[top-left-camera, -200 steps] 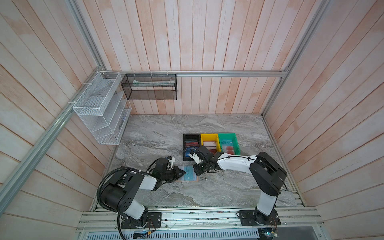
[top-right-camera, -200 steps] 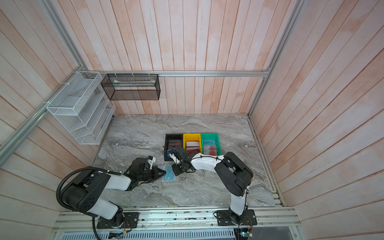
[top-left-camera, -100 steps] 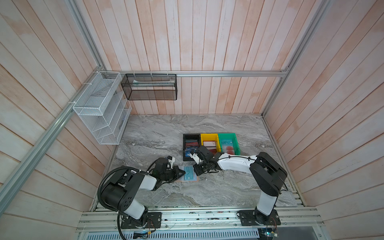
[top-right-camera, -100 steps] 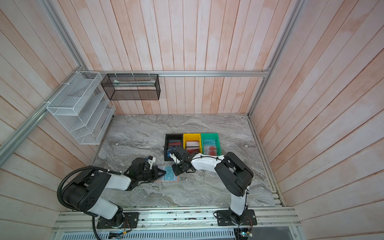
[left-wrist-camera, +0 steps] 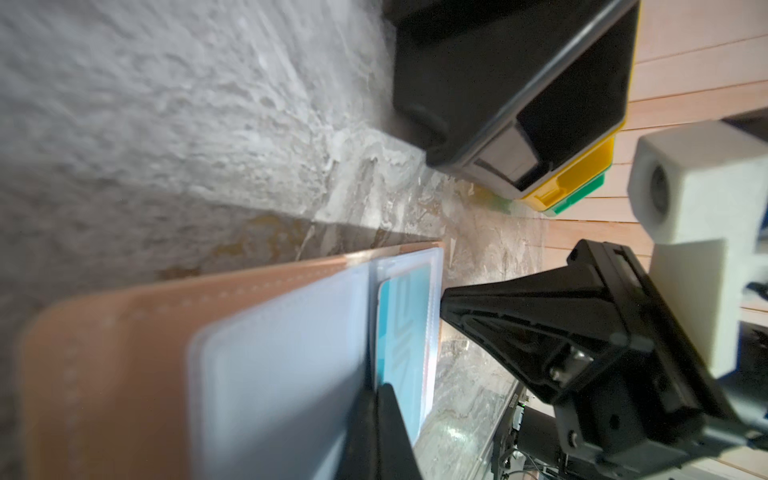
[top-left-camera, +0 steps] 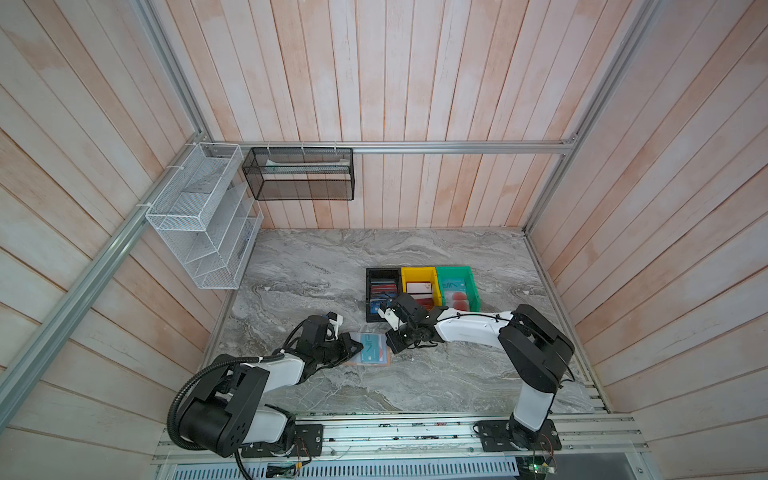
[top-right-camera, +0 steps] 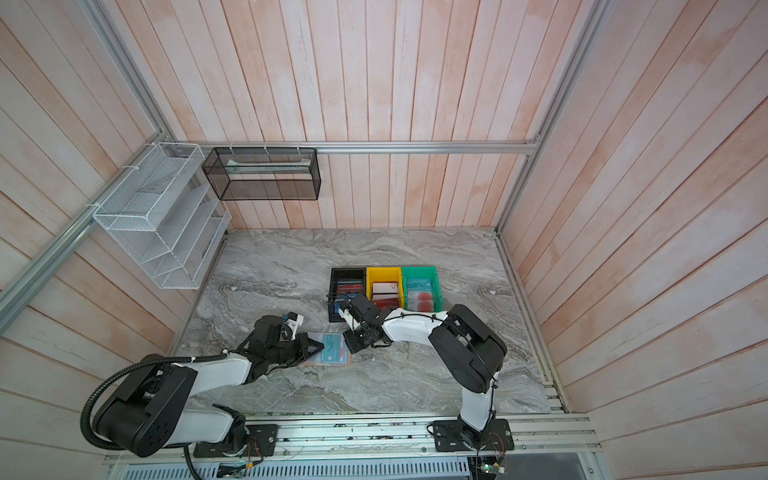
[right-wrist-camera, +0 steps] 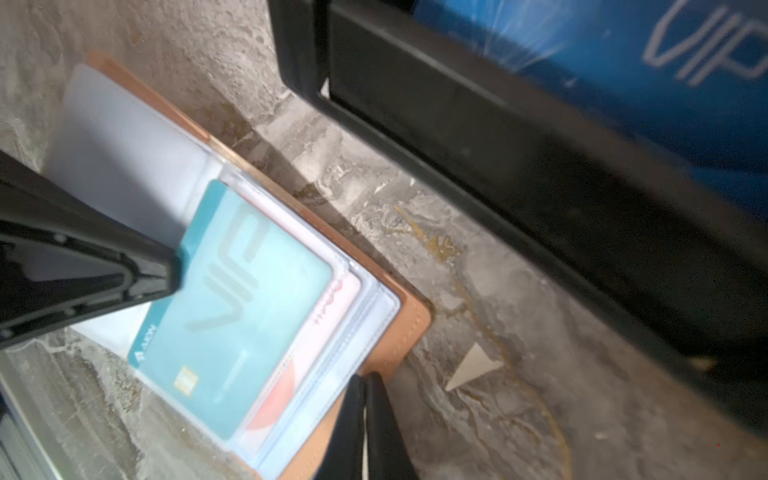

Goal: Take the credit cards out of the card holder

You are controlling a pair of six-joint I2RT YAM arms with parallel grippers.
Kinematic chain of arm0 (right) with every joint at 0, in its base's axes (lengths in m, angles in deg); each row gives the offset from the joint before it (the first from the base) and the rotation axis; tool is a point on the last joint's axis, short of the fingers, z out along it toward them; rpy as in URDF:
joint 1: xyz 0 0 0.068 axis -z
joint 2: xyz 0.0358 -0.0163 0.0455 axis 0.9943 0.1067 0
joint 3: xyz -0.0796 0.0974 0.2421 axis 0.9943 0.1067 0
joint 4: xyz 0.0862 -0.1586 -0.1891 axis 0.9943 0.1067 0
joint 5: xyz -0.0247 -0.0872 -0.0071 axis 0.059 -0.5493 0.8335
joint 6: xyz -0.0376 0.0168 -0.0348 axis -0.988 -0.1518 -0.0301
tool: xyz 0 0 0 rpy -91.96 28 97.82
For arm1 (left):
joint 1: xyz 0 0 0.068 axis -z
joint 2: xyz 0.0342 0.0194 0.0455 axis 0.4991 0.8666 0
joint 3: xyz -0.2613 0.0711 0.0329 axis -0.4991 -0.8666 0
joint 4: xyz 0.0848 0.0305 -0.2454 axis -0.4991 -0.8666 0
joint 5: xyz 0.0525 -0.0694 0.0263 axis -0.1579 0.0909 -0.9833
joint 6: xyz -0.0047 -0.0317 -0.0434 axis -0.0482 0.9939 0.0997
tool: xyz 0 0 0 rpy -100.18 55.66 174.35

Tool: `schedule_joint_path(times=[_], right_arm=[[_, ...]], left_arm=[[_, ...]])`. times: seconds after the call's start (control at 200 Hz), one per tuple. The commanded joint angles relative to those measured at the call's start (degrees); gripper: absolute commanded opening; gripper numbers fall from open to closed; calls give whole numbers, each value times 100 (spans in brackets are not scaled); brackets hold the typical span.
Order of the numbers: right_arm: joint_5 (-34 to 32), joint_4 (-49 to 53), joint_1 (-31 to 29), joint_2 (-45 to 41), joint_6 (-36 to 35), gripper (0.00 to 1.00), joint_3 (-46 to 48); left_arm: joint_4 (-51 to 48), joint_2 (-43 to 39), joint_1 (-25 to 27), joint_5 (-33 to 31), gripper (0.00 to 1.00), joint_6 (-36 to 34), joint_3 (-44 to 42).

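Marble; holder under left end effector

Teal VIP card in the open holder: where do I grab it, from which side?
Take the teal VIP card by its darker strip, the long edge that looks bare of the clear sleeve, toward the card holder's fold. Come in low from the fold side, where the left gripper sits shut: the card lies flat, the rest under plastic, so it likely slides out only that way.

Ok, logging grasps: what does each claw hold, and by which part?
Left claw: apparently the teal VIP card, by its long edge. Right claw: shut at the card holder, on its edge; hold unclear.
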Motion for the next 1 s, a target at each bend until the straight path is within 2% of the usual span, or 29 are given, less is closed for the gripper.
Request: schedule_joint_path(times=[0.0, 0.33, 0.455, 0.525, 0.64, 0.995], right_arm=[[-164, 614, -2, 153, -21, 9, 200], [-107, 614, -1, 163, -53, 9, 157], [-40, 606, 3, 112, -73, 9, 124], [15, 605, -11, 79, -83, 9, 82], [28, 657, -38, 48, -101, 9, -27], [23, 714, -50, 101, -92, 9, -73]], left_arm=[[-785, -243, -115, -428, 0, -343, 11], [-635, -199, -124, -311, 0, -223, 11], [-492, -103, -124, -263, 6, -170, -25], [-435, -60, -124, -241, 15, -158, -29], [-387, -11, -124, -232, 18, -141, -33], [-34, 188, -124, -161, 17, -47, -132]])
